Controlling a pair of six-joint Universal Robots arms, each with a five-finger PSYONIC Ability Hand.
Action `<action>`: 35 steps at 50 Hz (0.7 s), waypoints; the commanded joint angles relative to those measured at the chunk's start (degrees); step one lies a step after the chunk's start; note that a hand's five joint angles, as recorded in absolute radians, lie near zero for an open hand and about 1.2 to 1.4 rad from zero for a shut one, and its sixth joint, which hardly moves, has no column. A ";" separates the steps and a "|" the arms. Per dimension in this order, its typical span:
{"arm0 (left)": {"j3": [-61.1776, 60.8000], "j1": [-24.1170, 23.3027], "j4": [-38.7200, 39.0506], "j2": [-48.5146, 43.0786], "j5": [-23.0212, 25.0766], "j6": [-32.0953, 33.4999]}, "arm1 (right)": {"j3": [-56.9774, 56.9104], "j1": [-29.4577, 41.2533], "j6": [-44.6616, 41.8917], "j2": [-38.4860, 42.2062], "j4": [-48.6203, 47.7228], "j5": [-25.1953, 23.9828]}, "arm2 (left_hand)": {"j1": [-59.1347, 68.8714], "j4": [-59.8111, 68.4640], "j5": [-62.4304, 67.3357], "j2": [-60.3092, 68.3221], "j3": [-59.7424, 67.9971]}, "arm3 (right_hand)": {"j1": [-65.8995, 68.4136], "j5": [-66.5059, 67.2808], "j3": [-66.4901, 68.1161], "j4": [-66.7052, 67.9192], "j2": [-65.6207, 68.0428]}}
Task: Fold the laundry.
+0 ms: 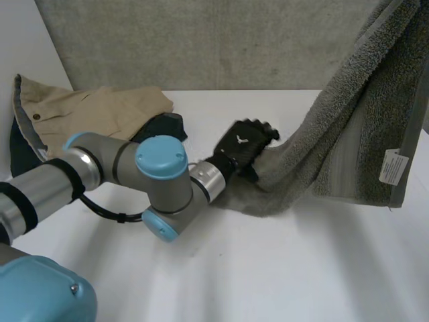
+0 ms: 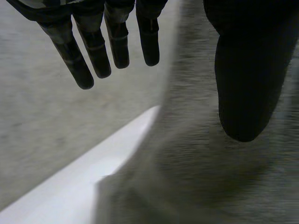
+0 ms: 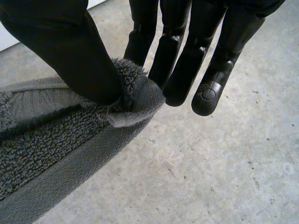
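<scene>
Currently the right hand [image 3: 60, 46] is pinching a corner of the grey towel [image 1: 362, 134] aloft; it is slanting down to the left hand [image 1: 242, 144], lying released at its lower end.

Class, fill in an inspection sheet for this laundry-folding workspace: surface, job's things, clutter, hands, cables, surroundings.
surface: white table.
job's things: grey towel held up at the right, its lower end lying on the table, with a white tag on it; beige garment piled at the far left, dark cloth at its edge.
clutter: nothing seen.
hands: left hand open, against the towel's lower end; right hand pinches a towel corner between thumb and fingers.
cables: a black cable along the left arm.
surroundings: grey wall behind the table.
</scene>
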 commanded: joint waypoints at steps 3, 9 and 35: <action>2.14 -1.01 -4.41 -3.30 5.05 -0.06 | 0.62 -0.61 0.01 0.20 -0.07 -0.33 | 20.35 21.56 21.41 21.11 21.38 | 24.39 14.45 12.07 11.70 13.19; 3.80 -0.39 -4.50 -2.25 -1.94 0.37 | 1.93 -1.05 -0.26 1.17 -0.07 -0.50 | 57.05 58.25 58.10 57.81 58.08 | 24.39 14.45 12.07 11.70 13.19; -4.06 11.56 0.32 18.16 -17.80 27.10 | -9.03 -0.88 -5.71 43.26 1.53 13.55 | 57.05 58.25 58.10 57.81 58.08 | 24.39 14.45 12.07 11.70 13.19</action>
